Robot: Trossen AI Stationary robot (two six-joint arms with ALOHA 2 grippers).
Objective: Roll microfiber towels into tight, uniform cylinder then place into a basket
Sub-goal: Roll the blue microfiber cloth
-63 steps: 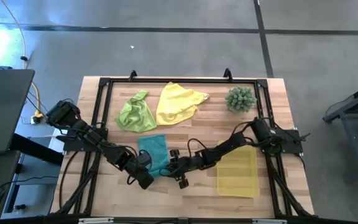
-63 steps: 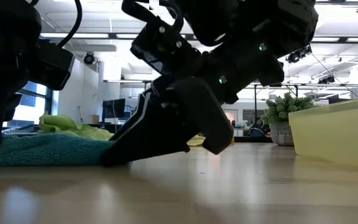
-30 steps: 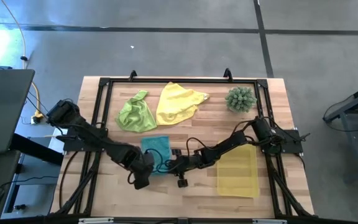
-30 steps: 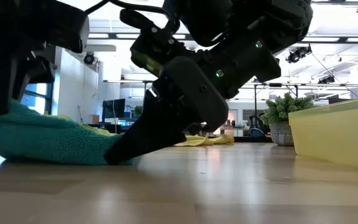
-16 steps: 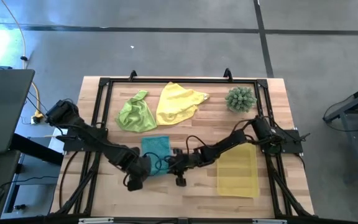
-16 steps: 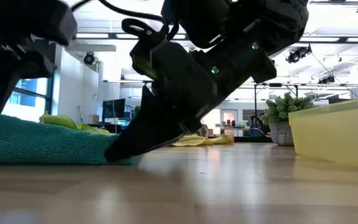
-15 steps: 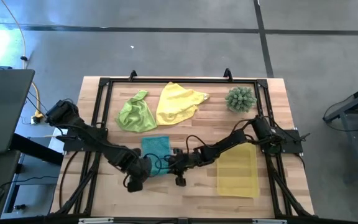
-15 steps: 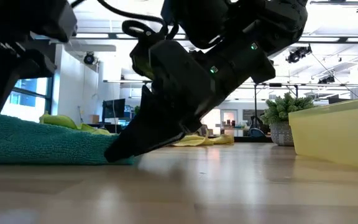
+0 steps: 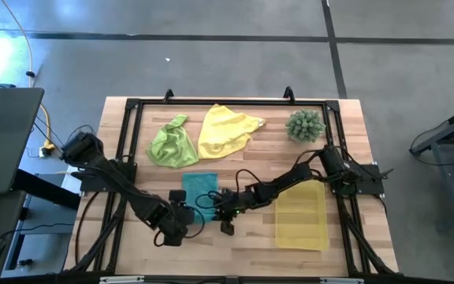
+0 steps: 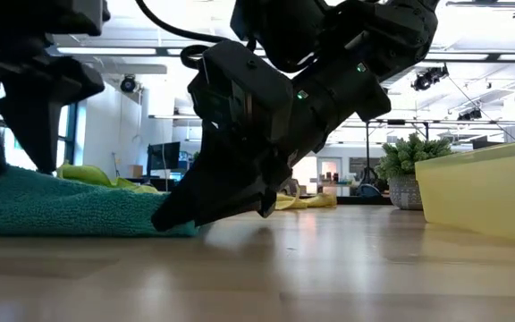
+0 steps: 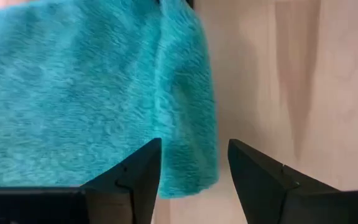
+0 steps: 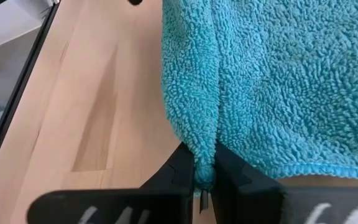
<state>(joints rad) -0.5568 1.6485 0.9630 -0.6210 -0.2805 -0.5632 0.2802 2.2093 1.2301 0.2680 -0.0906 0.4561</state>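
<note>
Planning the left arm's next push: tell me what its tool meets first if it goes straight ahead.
The left tool, open, points at the teal towel; the towel's near corner lies just ahead between its fingers, so it would likely meet that first, though depth is unclear.

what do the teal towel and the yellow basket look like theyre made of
Teal towel: soft looped microfiber-like pile, matte, fuzzy fibres showing clearly up close. Basket: probably smooth plastic, translucent yellow; the table's wood grain seems to show faintly through its floor.
</note>
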